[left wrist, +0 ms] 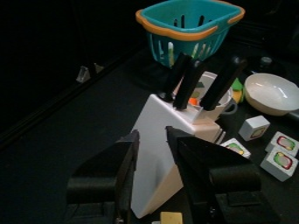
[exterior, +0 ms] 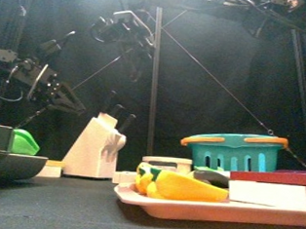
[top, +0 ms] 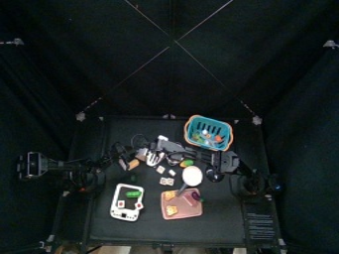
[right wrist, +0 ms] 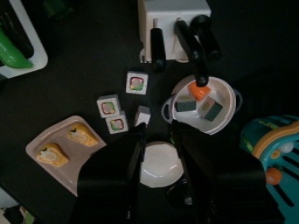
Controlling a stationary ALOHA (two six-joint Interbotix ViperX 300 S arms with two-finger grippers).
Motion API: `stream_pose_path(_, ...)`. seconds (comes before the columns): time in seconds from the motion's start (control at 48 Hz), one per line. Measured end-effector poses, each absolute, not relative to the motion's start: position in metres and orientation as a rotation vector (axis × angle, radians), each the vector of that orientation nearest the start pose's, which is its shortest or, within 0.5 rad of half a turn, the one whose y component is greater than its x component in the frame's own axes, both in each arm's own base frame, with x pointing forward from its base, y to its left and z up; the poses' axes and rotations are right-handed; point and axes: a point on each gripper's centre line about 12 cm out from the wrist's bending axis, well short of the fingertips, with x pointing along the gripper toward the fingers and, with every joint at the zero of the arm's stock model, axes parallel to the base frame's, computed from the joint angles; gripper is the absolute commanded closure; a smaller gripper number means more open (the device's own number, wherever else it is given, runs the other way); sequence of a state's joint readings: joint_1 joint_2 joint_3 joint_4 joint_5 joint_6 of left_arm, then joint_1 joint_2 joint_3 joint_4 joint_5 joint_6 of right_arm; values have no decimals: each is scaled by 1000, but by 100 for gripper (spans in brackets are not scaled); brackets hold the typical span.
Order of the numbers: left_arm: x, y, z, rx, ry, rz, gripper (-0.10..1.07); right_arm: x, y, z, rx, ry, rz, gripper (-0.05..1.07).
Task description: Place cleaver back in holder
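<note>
Nearest the front camera lies a pink tray (exterior: 215, 210) with a yellow toy food (exterior: 190, 187) on it, at the lower right of that frame; it has no part in the job. Behind it, left of centre, stands the white holder (exterior: 95, 147), sloped so its slots face up and to the right, which lets a blade slide in at a slant. In the left wrist view three black handles (left wrist: 184, 80) stick out of the holder's top, side by side. No blade lies loose on the desk (top: 146, 230), so I judge that one of them is the cleaver, already seated; I cannot say which. The left tool (left wrist: 152, 140) is spread wide and empty, near the holder's slanted face and lined up with it, as fits a tool that has let go. The teal basket (left wrist: 187, 22) sits beyond the holder at the top of that frame and a white bowl (left wrist: 271, 92) at the right edge, both clear of the slots. The right tool (right wrist: 158, 131) hangs over the middle of the desk, pointing down. A white round thing (right wrist: 158, 166) shows at its base; I cannot tell whether the tool grips it. The task looks all but done.
</note>
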State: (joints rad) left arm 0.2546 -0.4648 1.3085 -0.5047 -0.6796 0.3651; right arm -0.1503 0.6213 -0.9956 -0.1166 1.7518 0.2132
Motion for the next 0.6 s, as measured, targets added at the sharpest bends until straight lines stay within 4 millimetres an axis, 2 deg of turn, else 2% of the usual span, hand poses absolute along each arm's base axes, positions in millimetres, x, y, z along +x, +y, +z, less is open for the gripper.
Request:
stream_pose_path(0.146,205,83,179,-12,182,522,24,512,-84,337,209,1351,-378,32)
stream_pose_path(0.375,204,63,188,24,152,407,24,494,-76,346,165,1380,-414,32)
stream_pose_path(0.604,206,56,183,44,200,353,24,480,-77,332,159,1399,-499,32)
